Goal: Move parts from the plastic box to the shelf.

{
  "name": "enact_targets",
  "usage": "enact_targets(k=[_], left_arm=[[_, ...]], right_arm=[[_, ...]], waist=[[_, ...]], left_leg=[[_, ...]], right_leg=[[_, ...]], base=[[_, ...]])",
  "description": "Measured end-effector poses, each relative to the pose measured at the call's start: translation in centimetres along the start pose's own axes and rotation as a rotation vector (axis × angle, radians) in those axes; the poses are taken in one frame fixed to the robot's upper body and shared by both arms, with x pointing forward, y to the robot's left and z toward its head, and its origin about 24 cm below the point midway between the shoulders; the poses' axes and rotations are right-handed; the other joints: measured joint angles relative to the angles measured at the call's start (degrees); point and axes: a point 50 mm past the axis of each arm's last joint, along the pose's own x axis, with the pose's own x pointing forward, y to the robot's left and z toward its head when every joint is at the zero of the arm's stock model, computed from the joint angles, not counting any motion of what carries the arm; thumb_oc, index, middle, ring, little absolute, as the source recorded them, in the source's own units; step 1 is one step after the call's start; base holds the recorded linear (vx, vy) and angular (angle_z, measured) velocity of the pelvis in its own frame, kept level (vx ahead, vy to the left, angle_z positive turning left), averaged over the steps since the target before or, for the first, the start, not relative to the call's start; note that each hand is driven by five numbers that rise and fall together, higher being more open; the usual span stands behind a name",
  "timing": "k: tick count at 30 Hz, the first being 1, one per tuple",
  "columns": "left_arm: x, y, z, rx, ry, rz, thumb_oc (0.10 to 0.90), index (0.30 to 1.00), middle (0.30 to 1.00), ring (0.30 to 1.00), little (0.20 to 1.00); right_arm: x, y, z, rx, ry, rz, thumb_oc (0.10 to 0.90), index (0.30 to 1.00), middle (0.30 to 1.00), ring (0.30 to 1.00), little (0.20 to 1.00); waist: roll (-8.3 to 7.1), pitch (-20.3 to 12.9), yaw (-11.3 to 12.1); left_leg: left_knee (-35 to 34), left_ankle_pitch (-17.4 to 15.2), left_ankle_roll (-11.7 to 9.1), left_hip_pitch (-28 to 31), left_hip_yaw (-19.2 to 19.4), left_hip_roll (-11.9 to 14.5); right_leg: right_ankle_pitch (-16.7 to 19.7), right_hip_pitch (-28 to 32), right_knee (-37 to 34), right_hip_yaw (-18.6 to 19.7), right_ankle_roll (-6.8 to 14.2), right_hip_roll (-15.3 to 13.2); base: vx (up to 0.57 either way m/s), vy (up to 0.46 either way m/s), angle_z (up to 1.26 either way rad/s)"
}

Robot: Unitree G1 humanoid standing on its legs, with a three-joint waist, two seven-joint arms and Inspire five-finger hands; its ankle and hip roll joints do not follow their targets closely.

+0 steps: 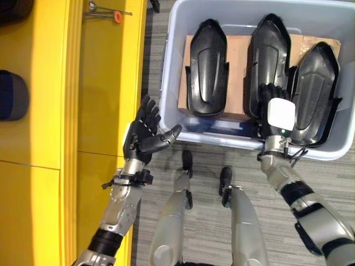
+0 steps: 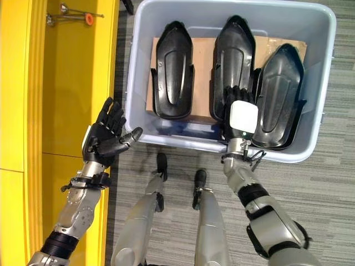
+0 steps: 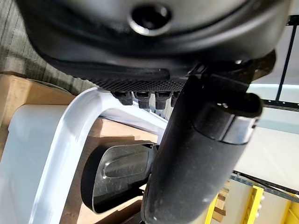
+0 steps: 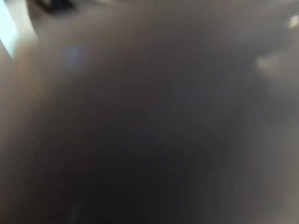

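A pale blue-grey plastic box (image 1: 168, 72) stands on the carpet with three black moulded parts lying side by side on cardboard: a left part (image 1: 208, 66), a middle part (image 1: 269, 47) and a right part (image 1: 315, 88). My right hand (image 1: 277, 112), with a white cover on its back, is down inside the box at the near wall, over the near end of the middle part and against the right one. My left hand (image 1: 145, 133) hovers open, palm facing right and holding nothing, between the yellow shelf (image 1: 105, 100) and the box's near left corner. In the left wrist view the left part (image 3: 119, 172) shows past the thumb (image 3: 196, 154).
The yellow shelf runs along the left side. Thin metal tools with an orange tip (image 1: 108, 13) lie at its far end, and a dark blue rounded object (image 1: 12, 95) sits further left. Grey carpet (image 1: 327, 183) surrounds the box.
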Motion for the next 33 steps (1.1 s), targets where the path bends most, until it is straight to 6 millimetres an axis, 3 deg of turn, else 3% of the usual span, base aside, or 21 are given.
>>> enact_targets(k=[2,5,6,8,10,11,15,16,18,21,24,28,33], left_arm=[[-0.1,-0.3,-0.4,-0.005,0.015,-0.01,0.9,1.0,1.0,1.0,1.0],[-0.4,-0.6,-0.8,-0.008,0.034,-0.019,0.9,1.0,1.0,1.0,1.0],[-0.5,-1.1,-1.2,-0.012,0.05,-0.038,0.9,1.0,1.0,1.0,1.0],[-0.6,-1.2,-1.5,-0.03,0.06,-0.041,0.9,1.0,1.0,1.0,1.0],[-0.8,-1.3,-1.7,-0.051,0.07,-0.037,0.9,1.0,1.0,1.0,1.0],[-1.1,-1.1,-1.9,-0.053,0.078,-0.03,0.9,1.0,1.0,1.0,1.0],[-1.2,-1.0,-1.9,-0.054,0.073,-0.024,0.9,1.0,1.0,1.0,1.0],[-1.2,-0.9,-1.9,-0.056,0.076,-0.019,0.9,1.0,1.0,1.0,1.0],[-1.5,-0.8,-2.1,-0.061,0.085,-0.012,0.9,1.0,1.0,1.0,1.0],[-1.6,-0.7,-2.1,-0.076,0.084,-0.004,0.9,1.0,1.0,1.0,1.0],[-2.2,-0.1,-2.2,-0.088,0.089,0.027,0.9,1.0,1.0,1.0,1.0],[-3.0,0.6,-2.4,-0.078,0.099,0.057,0.9,1.0,1.0,1.0,1.0],[-2.3,1.4,-1.1,-0.067,0.043,0.087,0.9,1.0,1.0,1.0,1.0]], right_arm=[[-0.1,-0.1,-0.1,0.0,0.004,-0.031,0.4,0.3,0.3,0.3,0.3],[-0.3,0.2,-0.5,-0.014,0.016,-0.028,0.4,0.3,0.3,0.3,0.3],[-0.1,-0.1,-0.5,-0.008,0.021,-0.054,0.4,0.3,0.3,0.3,0.3],[-0.1,-0.1,-0.6,-0.012,0.024,-0.061,0.4,0.3,0.3,0.3,0.3],[-0.1,-0.2,-0.7,-0.019,0.026,-0.061,0.4,0.3,0.3,0.3,0.3],[-0.2,-0.1,-0.7,-0.027,0.023,-0.055,0.4,0.3,0.3,0.3,0.3],[-0.1,-0.3,-1.1,-0.036,0.027,-0.06,0.4,0.3,0.3,0.3,0.3],[-0.1,-0.3,-1.3,-0.037,0.02,-0.058,0.4,0.3,0.3,0.3,0.3],[-0.4,-0.1,-1.4,-0.034,0.011,-0.048,0.4,0.3,0.3,0.3,0.3],[-0.8,-0.4,-2.1,-0.037,-0.012,-0.049,0.4,0.3,0.3,0.3,0.3],[-3.2,-0.1,-3.1,-0.017,-0.075,-0.013,0.4,0.3,0.3,0.3,0.3],[-5.0,0.4,-3.4,0.006,-0.111,0.032,0.4,0.3,0.3,0.3,0.3],[-6.9,0.5,-3.0,-0.02,-0.209,0.053,0.4,0.3,0.3,0.3,0.3]], waist=[[0.08,0.0,-0.1],[0.57,-0.3,-0.2],[1.67,-1.1,-0.1],[1.75,-1.2,-0.2],[1.79,-1.2,-0.2],[2.09,-1.4,-0.1],[2.46,-1.8,-0.1],[2.49,-1.8,-0.2],[2.58,-1.9,-0.2],[2.57,-1.9,-0.2],[2.52,-1.9,-0.7],[2.32,-1.8,-1.8],[-0.39,-0.7,-4.0]], left_leg=[[0.3,-2.5,-0.4,-0.3,0.4,-0.6],[1.3,-2.8,-0.2,-0.4,0.5,-1.1],[1.3,-3.1,-0.5,-1.3,0.4,-1.3],[2.0,-6.0,-2.0,-1.7,0.4,-1.6],[4.2,-7.8,-1.2,-2.4,0.4,-2.1],[4.8,-7.9,-1.3,-2.5,0.2,-2.0],[4.1,-8.6,-2.3,-2.5,0.0,-2.0],[5.1,-9.3,-1.7,-2.5,0.2,-2.1],[4.8,-9.1,-1.6,-2.0,0.1,-2.0],[4.6,-9.1,-1.6,-1.5,0.1,-1.9],[4.4,-8.1,-0.3,0.6,-0.1,-1.1],[4.1,-2.6,1.0,3.3,-1.5,-0.5],[2.8,-1.4,1.4,7.6,-1.4,-0.4]], right_leg=[[-0.1,-0.3,0.0,0.3,-0.5,-1.0],[-0.1,-0.5,0.8,1.1,-0.2,-1.1],[-0.3,-1.5,0.9,1.4,0.4,-1.2],[0.5,-1.3,-0.4,1.2,-0.2,-1.8],[0.9,-1.3,-0.3,0.8,-0.6,-2.5],[0.4,-1.4,0.5,1.2,0.3,-2.0],[0.9,-1.1,-0.8,1.2,0.0,-2.1],[1.5,-0.7,-0.9,0.9,-0.4,-2.5],[1.0,-0.4,-0.8,1.1,0.6,-2.1],[1.4,0.3,-1.2,1.3,0.5,-2.0],[1.5,3.2,-2.6,0.6,0.6,-1.0],[0.5,6.2,-2.9,0.6,1.0,0.4],[0.3,10.7,-4.3,0.6,1.4,0.7]], base=[[0.03,0.085,0.06],[0.0,0.041,-0.06],[0.0,0.0,0.0],[0.01,0.032,0.06],[0.01,0.022,-0.03],[0.01,0.01,-0.1],[0.0,0.0,0.01],[0.01,-0.006,-0.06],[0.01,-0.007,-0.08],[0.0,0.0,0.0],[0.01,-0.051,-0.05],[0.0,-0.019,-0.13],[0.01,-0.003,-0.02]])
